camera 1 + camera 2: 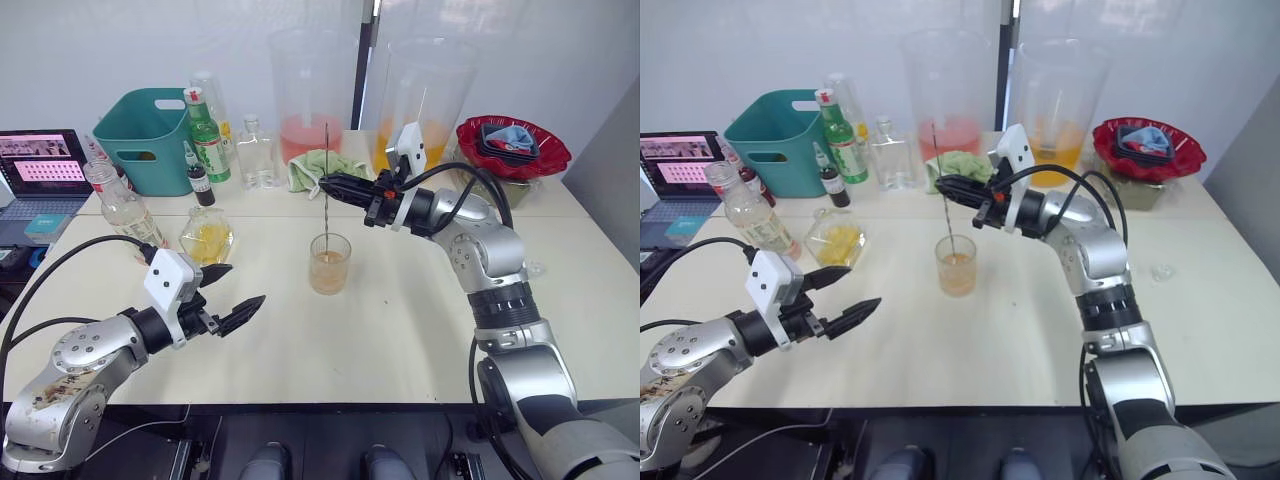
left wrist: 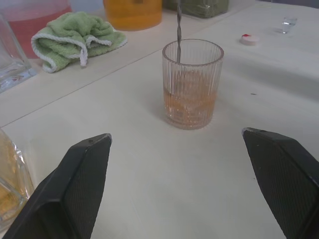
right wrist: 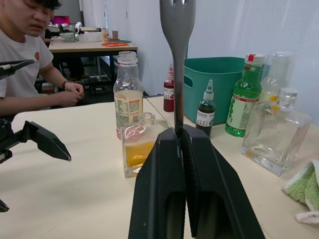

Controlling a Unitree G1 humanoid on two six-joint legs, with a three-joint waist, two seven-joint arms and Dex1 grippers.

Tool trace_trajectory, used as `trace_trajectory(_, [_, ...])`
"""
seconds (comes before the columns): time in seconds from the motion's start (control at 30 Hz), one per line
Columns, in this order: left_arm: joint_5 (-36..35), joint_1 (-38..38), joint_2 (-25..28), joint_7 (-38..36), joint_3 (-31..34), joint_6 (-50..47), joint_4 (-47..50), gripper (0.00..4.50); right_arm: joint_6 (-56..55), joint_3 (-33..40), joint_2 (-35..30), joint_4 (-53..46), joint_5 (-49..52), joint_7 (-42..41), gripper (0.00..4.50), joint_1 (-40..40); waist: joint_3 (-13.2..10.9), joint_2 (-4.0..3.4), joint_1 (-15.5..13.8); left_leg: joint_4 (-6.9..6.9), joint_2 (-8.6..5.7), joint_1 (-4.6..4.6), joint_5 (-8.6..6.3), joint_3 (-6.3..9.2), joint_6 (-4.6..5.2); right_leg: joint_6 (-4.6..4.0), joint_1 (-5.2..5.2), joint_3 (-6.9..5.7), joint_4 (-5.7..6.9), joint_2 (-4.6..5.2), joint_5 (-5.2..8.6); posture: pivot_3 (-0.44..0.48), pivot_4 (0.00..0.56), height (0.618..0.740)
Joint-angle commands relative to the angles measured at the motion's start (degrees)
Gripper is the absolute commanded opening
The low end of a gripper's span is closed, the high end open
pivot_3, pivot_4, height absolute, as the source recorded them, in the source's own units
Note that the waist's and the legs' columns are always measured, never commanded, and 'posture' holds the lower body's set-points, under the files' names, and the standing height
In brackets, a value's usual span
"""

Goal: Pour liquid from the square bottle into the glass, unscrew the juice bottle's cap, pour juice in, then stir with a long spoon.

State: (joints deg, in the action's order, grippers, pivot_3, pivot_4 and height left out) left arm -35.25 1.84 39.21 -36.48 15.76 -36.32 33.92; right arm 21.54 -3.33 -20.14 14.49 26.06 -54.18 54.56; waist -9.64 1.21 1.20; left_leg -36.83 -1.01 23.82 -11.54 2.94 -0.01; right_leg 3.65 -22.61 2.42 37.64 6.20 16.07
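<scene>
A ribbed glass (image 1: 330, 263) holding orange liquid stands mid-table. A long spoon (image 1: 325, 200) stands upright in it, its lower end in the liquid. My right gripper (image 1: 326, 186) is shut on the spoon's handle above the glass. Nearer the front edge, left of the glass, my left gripper (image 1: 246, 284) is open, holds nothing and faces the glass (image 2: 192, 84). A squat square bottle (image 1: 207, 237) with yellow liquid sits left of the glass. Beside it stands a tall labelled juice bottle (image 1: 120, 205) with a bare neck. A small white cap (image 2: 247, 39) lies on the table.
At the back are a teal bin (image 1: 150, 140), a green bottle (image 1: 208, 135), a small dark dropper bottle (image 1: 198, 178), a clear flask (image 1: 256, 152), a green cloth (image 1: 318, 170), two large jugs (image 1: 310, 90) and a red bowl (image 1: 512, 145). A laptop (image 1: 40, 170) sits far left. A person (image 3: 30, 55) sits at another table.
</scene>
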Motion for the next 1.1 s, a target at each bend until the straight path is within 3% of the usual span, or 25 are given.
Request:
trace_trajectory(0.03, [-0.36,-0.34,0.07,0.82,0.86,0.56,2.17,4.44,1.49,1.7,0.95,-1.72,2.42,-1.38,0.0,-0.26,0.0,0.0,0.0,0.0,0.0,0.0,0.0,0.0,0.0,0.0,0.0,0.0,0.01,0.0,0.0,0.0,0.15,0.74])
trace_trajectory(0.3, [1.79,-0.15,-1.06,0.39,-2.05,2.85,-0.07,4.44,6.08,1.61,-0.94,-5.14,3.81,-4.91,0.0,-0.17,0.0,0.0,-0.21,0.0,-0.01,0.0,0.0,0.0,0.0,0.0,0.01,0.0,0.0,0.0,0.0,0.0,0.15,0.74])
trace_trajectory(0.53, [3.5,1.41,-1.88,-0.34,-3.99,5.14,-2.43,4.44,12.4,0.82,-9.03,-10.56,4.7,-11.3,0.0,-0.01,0.0,0.0,-0.3,0.0,-0.01,0.0,0.0,0.0,0.0,0.0,0.02,-0.01,-0.04,0.0,0.0,0.0,0.15,0.74])
trace_trajectory(0.7, [4.18,3.12,-2.65,-0.68,-4.79,6.38,-3.66,4.44,10.6,0.44,-11.29,-9.56,2.32,-11.78,0.0,0.79,-0.01,0.01,-0.27,0.0,-0.01,0.0,0.0,-0.01,0.0,0.0,0.03,-0.02,-0.05,0.0,0.0,0.0,0.15,0.74])
trace_trajectory(1.1, [3.35,2.43,-2.86,-0.06,-4.48,5.82,-2.74,4.44,0.33,2.04,-5.45,0.53,-3.73,-3.86,0.0,3.11,-0.01,0.02,-0.21,0.0,-0.01,0.0,0.0,-0.01,0.0,-0.01,0.01,0.0,-0.03,0.0,0.0,0.0,0.15,0.74])
